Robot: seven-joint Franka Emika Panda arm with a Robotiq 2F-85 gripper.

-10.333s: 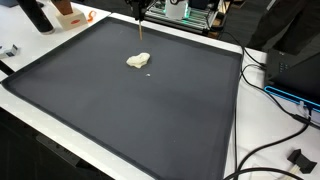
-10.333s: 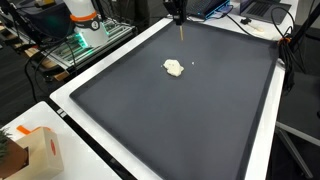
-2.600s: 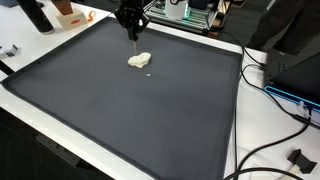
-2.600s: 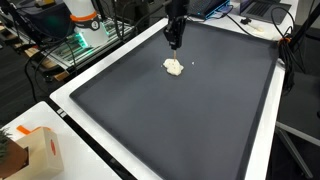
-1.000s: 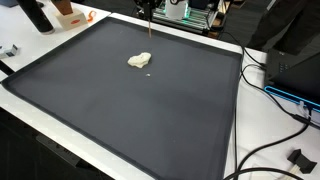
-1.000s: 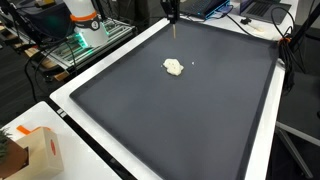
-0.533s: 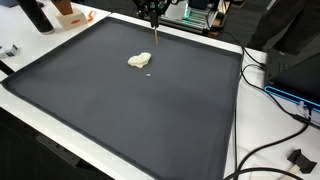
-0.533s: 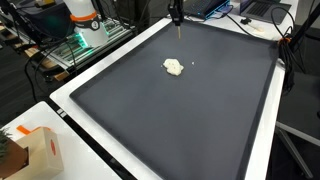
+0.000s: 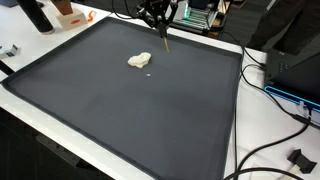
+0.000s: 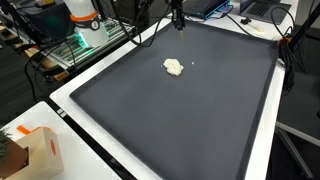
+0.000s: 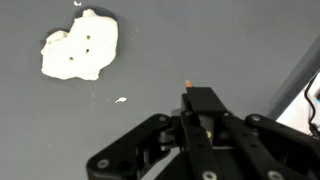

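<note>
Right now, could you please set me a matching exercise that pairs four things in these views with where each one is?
Things:
1. thin stick
2. black cables
3. pale lump
4. cardboard box

Places:
A. lying on the dark mat
B. clamped in the pincer
C. standing off the mat, on the white table
D. trailing beside the mat's edge

Pairs: 1-B; 2-D; 3-A; 4-C

A lab: cables (image 9: 262, 82), electronics racks (image 9: 198, 14), black mat-topped table (image 9: 150, 120).
</note>
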